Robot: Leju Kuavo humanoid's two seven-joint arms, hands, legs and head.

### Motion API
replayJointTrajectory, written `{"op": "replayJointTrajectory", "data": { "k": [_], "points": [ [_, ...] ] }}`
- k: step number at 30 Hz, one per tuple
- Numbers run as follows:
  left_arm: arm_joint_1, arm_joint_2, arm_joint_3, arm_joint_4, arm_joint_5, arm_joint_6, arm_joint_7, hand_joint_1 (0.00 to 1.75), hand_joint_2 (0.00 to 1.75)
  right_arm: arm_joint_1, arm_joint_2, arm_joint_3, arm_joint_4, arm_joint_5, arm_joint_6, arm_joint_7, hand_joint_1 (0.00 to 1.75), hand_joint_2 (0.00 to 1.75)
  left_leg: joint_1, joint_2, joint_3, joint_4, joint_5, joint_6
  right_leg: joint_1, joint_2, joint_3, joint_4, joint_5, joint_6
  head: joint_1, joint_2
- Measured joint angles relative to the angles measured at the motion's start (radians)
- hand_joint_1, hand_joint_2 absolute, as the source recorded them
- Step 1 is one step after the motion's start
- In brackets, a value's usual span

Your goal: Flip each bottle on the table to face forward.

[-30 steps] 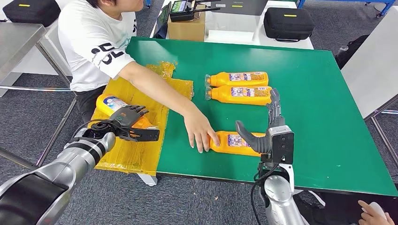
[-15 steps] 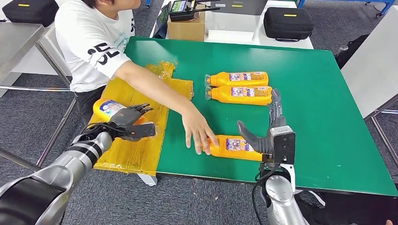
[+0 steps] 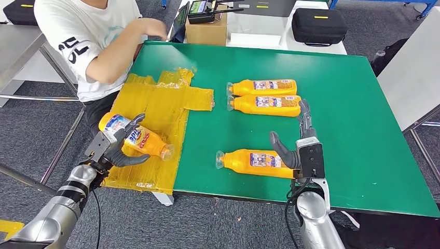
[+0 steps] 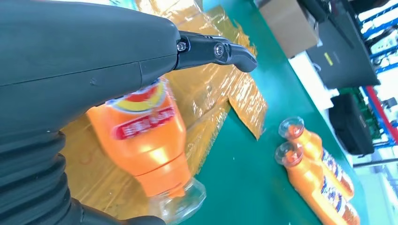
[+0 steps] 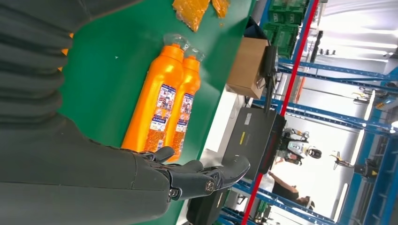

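Orange bottle (image 3: pixel 136 140) gripped in L hand (image 3: pixel 111 147) fingers (image 3: pixel 136 120); R hand (image 3: pixel 301 150) fingers spread, prob. beside another bottle (image 3: pixel 254 161).

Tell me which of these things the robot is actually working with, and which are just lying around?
Part of the job:
held bottle, gripped by the left hand
near bottle, by the right hand
two far bottles
green table

Just lying about:
yellow plastic wrap
cardboard box
black case
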Motion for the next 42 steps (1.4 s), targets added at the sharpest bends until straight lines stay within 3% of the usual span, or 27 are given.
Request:
{"op": "replayJointTrajectory", "data": {
  "k": [15, 20, 24, 30, 34, 38, 42],
  "points": [
    [0.040, 0.004, 0.048, -0.064, 0.009, -0.002, 0.008, 0.00, 1.75, -0.008, -0.009, 0.003, 0.024, 0.000, 0.002, 0.000, 0.00, 0.00, 0.000, 0.000, 0.000, 0.000, 0.000, 0.000, 0.000, 0.000, 0.000, 0.000, 0.000, 0.000, 0.000, 0.000],
    [0.066, -0.001, 0.061, -0.096, 0.095, -0.061, 0.021, 0.00, 1.75, -0.014, -0.012, 0.007, 0.034, 0.038, 0.006, 0.043, 0.00, 0.00, 0.000, 0.000, 0.000, 0.000, 0.000, 0.000, 0.000, 0.000, 0.000, 0.000, 0.000, 0.000, 0.000, 0.000],
    [0.122, -0.043, 0.099, -0.185, 0.271, -0.115, 0.126, 0.00, 1.75, -0.041, -0.019, 0.010, 0.082, 0.130, 0.024, 0.130, 0.00, 1.75, 0.000, 0.000, 0.000, 0.000, 0.000, 0.000, 0.000, 0.000, 0.000, 0.000, 0.000, 0.000, 0.000, 0.000],
    [0.187, -0.141, 0.102, -0.323, 0.433, -0.071, 0.326, 0.00, 1.75, -0.091, -0.046, 0.035, 0.193, 0.339, 0.083, 0.281, 0.00, 1.75, -0.001, -0.001, 0.000, 0.000, 0.000, 0.000, -0.001, -0.001, 0.000, -0.001, 0.000, 0.000, 0.000, 0.000],
    [0.198, -0.208, 0.032, -0.387, 0.470, 0.005, 0.395, 0.00, 1.75, -0.051, -0.081, 0.071, 0.208, 0.523, 0.105, 0.335, 0.00, 0.00, -0.001, -0.006, -0.001, 0.001, 0.000, 0.000, -0.001, -0.005, 0.000, -0.001, 0.000, 0.000, 0.000, 0.000],
    [0.191, -0.235, -0.037, -0.412, 0.501, 0.043, 0.401, 0.00, 1.75, -0.003, -0.103, 0.098, 0.190, 0.598, 0.126, 0.355, 0.00, 1.75, -0.001, -0.004, -0.002, 0.001, -0.001, 0.001, -0.001, -0.003, -0.001, -0.001, 0.000, 0.000, 0.000, 0.000],
    [0.188, -0.241, -0.060, -0.425, 0.515, 0.055, 0.400, 0.00, 1.75, 0.030, -0.119, 0.103, 0.164, 0.627, 0.124, 0.364, 0.00, 1.75, -0.001, -0.003, -0.001, 0.001, -0.001, 0.001, -0.001, -0.003, -0.001, -0.001, 0.000, 0.000, 0.000, 0.000]
  ]
}}
